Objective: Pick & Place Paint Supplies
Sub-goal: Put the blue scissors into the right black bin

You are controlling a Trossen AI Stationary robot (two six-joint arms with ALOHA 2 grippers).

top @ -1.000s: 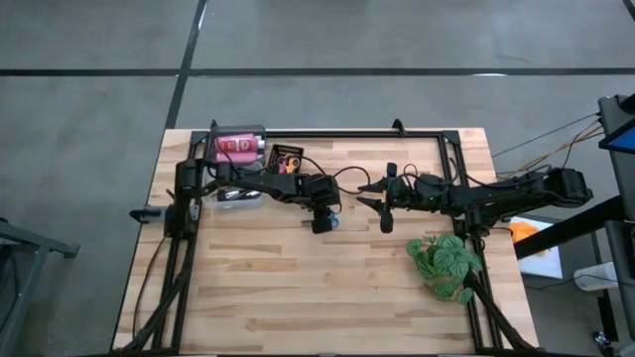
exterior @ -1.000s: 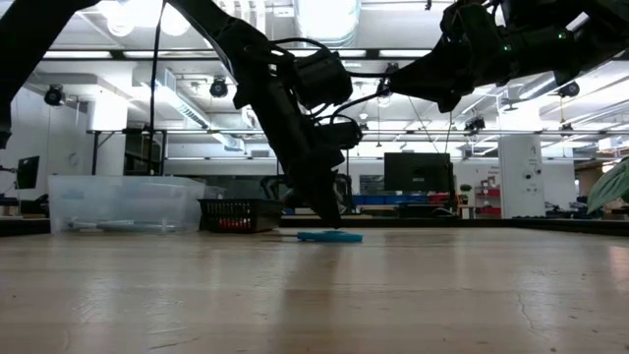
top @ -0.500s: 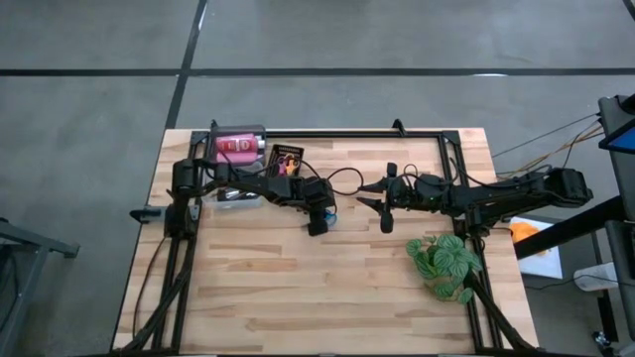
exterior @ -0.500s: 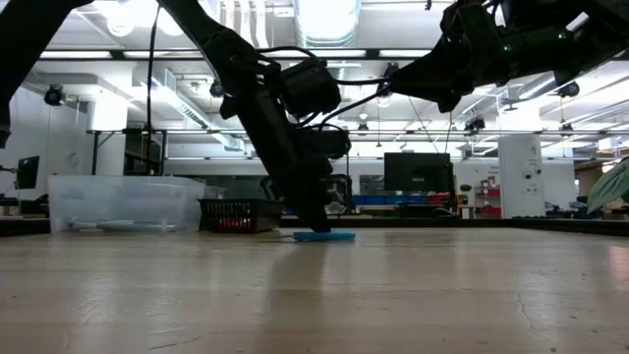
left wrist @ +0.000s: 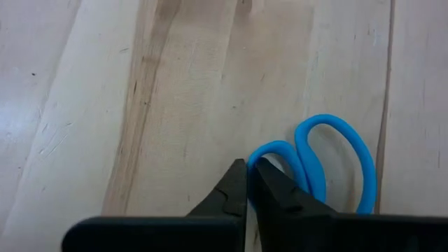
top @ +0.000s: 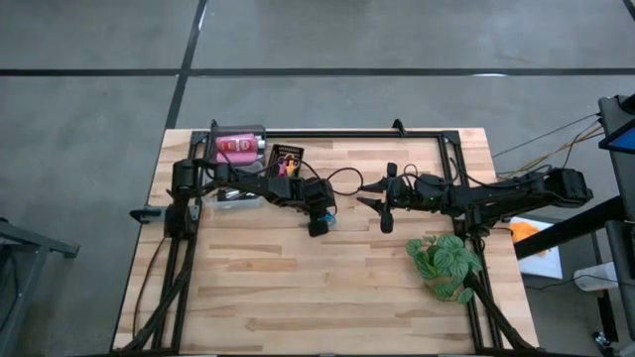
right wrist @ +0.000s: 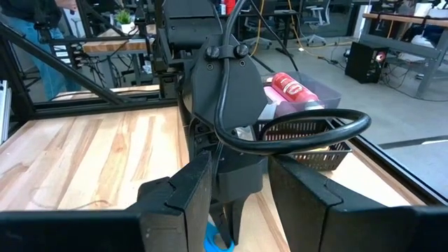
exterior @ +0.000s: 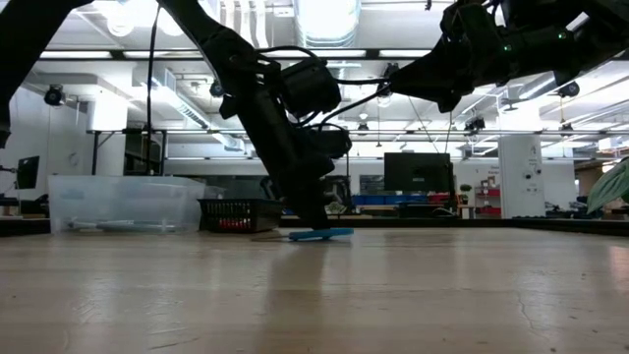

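Observation:
Small blue-handled scissors (top: pixel 329 219) (exterior: pixel 320 234) (left wrist: pixel 336 157) lie mid-table, under my left gripper (top: pixel 318 226) (left wrist: pixel 249 171), which is shut on them. My right gripper (top: pixel 367 195) (right wrist: pixel 238 224) hangs open above the table, just right of the scissors, touching nothing. A pink paint bottle (top: pixel 237 146) (right wrist: pixel 290 87) lies in the clear tub (exterior: pixel 123 203) at the far left corner. The black tray (top: pixel 288 159) (exterior: pixel 240 212) beside it holds small supplies. No brushes or red tube can be made out. My left gripper pinches the scissors between its two fingers at the rim of one blue handle loop (left wrist: pixel 274 150). The fingers come from above, slanting down. The handle end (exterior: pixel 339 232) is tipped slightly up, while the other end (exterior: pixel 267 237) stays on the table.
A green leafy plant (top: pixel 444 264) stands near the table's right near side. A black frame (top: pixel 347 133) runs along the far edge and both sides. Bare wood (top: pixel 298 288) spreads across the near half of the table.
My left gripper has moved a little toward the table's left, dragging the scissors with it. The scissors lay flat before; now their handle end is raised slightly off the table.

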